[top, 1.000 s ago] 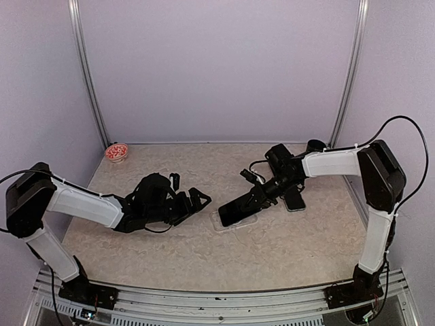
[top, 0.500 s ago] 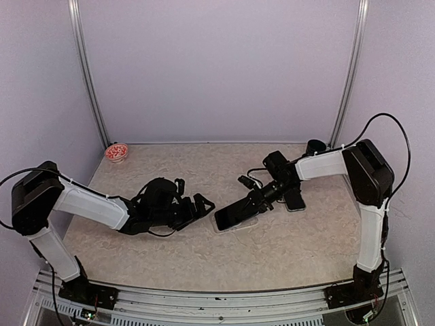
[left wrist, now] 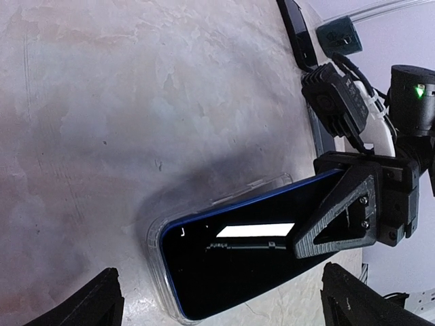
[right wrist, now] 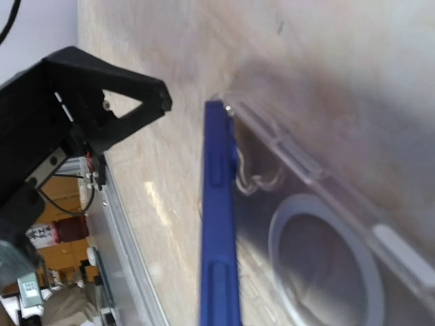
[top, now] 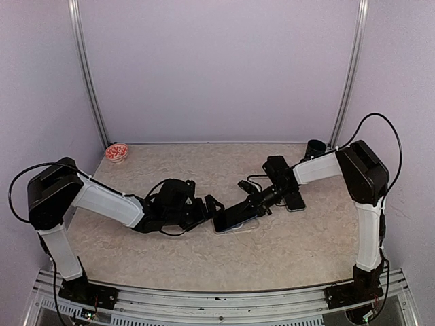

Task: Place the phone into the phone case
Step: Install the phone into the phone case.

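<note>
The phone (top: pixel 233 214) has a black screen and a blue rim. It lies tilted over the clear phone case (top: pixel 239 226), which sits flat on the table. My right gripper (top: pixel 255 203) is shut on the phone's right end, which it holds raised. The phone's left end rests at the case's left end (left wrist: pixel 155 239). In the right wrist view the blue edge (right wrist: pixel 221 224) stands above the case's ring (right wrist: pixel 319 251). My left gripper (top: pixel 211 206) is open just left of the phone, with its fingertips (left wrist: pixel 102 302) on either side of that end and touching nothing.
A second dark phone (top: pixel 294 200) lies under the right arm. A black cup (top: pixel 315 146) stands at the back right and a small red bowl (top: pixel 117 152) at the back left. The table's near rail (top: pixel 217 299) runs along the front.
My left gripper has travelled right, up to the phone's left end. My right gripper has carried the phone a little left and lower onto the case.
</note>
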`<action>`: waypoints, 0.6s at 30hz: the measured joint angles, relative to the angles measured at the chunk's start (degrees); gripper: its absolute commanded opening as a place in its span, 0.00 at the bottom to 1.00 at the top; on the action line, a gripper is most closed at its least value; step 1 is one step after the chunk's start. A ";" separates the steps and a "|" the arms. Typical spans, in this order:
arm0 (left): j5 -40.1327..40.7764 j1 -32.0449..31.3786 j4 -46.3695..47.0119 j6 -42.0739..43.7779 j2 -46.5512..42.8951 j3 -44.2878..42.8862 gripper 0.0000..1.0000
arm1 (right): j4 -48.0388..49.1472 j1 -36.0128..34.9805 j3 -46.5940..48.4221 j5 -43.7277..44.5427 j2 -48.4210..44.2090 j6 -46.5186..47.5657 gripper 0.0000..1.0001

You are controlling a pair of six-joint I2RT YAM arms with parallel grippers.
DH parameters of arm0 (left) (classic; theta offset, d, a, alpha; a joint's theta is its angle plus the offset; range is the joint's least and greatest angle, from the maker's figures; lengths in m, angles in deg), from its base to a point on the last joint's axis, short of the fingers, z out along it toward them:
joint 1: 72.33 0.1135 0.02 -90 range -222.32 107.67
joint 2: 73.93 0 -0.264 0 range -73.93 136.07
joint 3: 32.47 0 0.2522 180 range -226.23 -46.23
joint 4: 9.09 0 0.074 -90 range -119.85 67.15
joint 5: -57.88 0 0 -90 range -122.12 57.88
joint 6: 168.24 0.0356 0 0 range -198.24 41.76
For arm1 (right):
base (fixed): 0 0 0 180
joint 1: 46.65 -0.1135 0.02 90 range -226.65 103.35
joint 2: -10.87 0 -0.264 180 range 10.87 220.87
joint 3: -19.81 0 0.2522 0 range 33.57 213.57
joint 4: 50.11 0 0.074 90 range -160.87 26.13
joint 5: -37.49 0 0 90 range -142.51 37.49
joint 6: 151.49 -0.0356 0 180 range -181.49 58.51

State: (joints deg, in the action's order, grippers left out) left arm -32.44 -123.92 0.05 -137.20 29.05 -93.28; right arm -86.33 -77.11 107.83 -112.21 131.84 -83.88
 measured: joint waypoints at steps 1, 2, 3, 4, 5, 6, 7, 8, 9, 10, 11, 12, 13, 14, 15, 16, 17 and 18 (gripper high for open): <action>0.46 -0.15 -0.02 -0.17 0.22 -0.31 0.99 | 1.07 0.04 -0.85 -0.37 -0.07 -1.03 0.00; 0.92 -0.35 -0.04 -0.28 0.33 -0.48 0.99 | 2.40 0.11 -1.84 -0.74 -0.26 -2.19 0.00; 1.33 -0.61 -0.15 -0.44 0.39 -0.68 0.99 | 3.78 0.20 -2.91 -1.01 -0.55 -3.28 0.00; 1.64 -0.85 -0.26 -0.63 0.46 -0.87 0.99 | 5.07 0.22 -3.96 -1.14 -0.92 -4.37 0.00; 2.08 -1.16 -0.28 -0.76 0.55 -1.14 0.99 | 6.16 0.24 -4.98 -1.18 -1.38 -5.38 0.00; 2.43 -1.46 -0.28 -0.90 0.68 -1.44 0.99 | 6.95 0.24 -5.75 -1.16 -1.75 -6.19 0.00; 2.60 -1.66 -0.28 -1.01 0.81 -1.66 0.99 | 7.65 0.22 -6.36 -1.11 -2.05 -7.02 0.00; 2.78 -1.90 -0.33 -1.07 1.03 -2.01 0.99 | 8.37 0.22 -6.84 -1.05 -2.23 -7.63 0.00; 2.84 -2.12 -0.33 -1.14 1.29 -2.34 0.99 | 9.11 0.22 -7.30 -1.03 -2.38 -8.33 0.00; 2.97 -2.34 -0.35 -1.20 1.64 -2.75 0.99 | 9.90 0.22 -7.76 -1.05 -2.49 -8.87 0.00; 3.10 -2.60 -0.35 -1.25 2.12 -3.21 0.99 | 10.73 0.24 -8.17 -1.14 -2.51 -9.64 0.00; 3.23 -2.89 -0.44 -1.27 2.62 -3.69 0.99 | 11.63 0.26 -8.59 -1.27 -2.51 -10.29 0.00; 3.32 -3.17 -0.50 -1.31 3.10 -4.09 0.99 | 12.48 0.26 -9.03 -1.38 -2.54 -10.82 0.00; 3.41 -3.50 -0.70 -1.44 3.63 -4.48 0.99 | 13.35 0.26 -9.46 -1.46 -2.58 -11.45 0.00; 3.43 -3.72 -0.85 -1.55 3.96 -4.70 0.99 | 14.29 0.26 -9.88 -1.60 -2.58 -12.02 0.00; 3.54 -3.98 -1.14 -1.79 4.33 -4.96 0.99 | 15.28 0.28 -10.27 -1.79 -2.58 -12.66 0.00; 3.69 -4.20 -1.53 -2.14 4.63 -5.07 0.99 | 15.91 0.28 -10.56 -1.88 -2.58 -13.09 0.00; 3.85 -4.35 -1.84 -2.36 4.83 -5.09 0.99 | 16.55 0.28 -10.82 -1.95 -2.58 -13.51 0.00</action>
State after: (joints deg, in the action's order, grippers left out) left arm -28.59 -128.27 -1.79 -139.56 33.88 -98.37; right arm -69.78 -76.82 97.01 -114.16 129.26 -97.39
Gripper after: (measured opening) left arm 0.989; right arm 0.054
